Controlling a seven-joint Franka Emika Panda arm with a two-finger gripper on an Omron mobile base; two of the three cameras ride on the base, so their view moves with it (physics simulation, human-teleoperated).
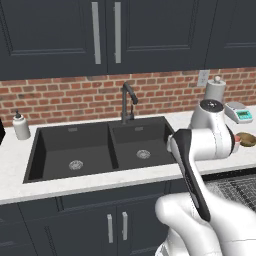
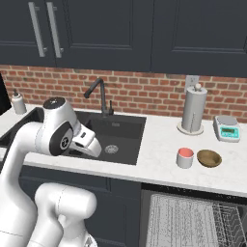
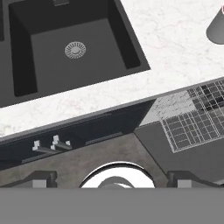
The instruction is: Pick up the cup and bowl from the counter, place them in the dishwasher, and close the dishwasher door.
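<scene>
Standing upright on the white counter right of the black sink, the pale cup shows its salmon-red inside, mouth up; the tan bowl sits just beside it, likewise open upward. Below, the dishwasher rack is pulled out. The pincer holds nothing; it is wide open.

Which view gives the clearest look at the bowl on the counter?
The right base view: the bowl sits whole and unobstructed on the counter, just right of the cup. In the left base view, most of it shows past the arm.
</scene>
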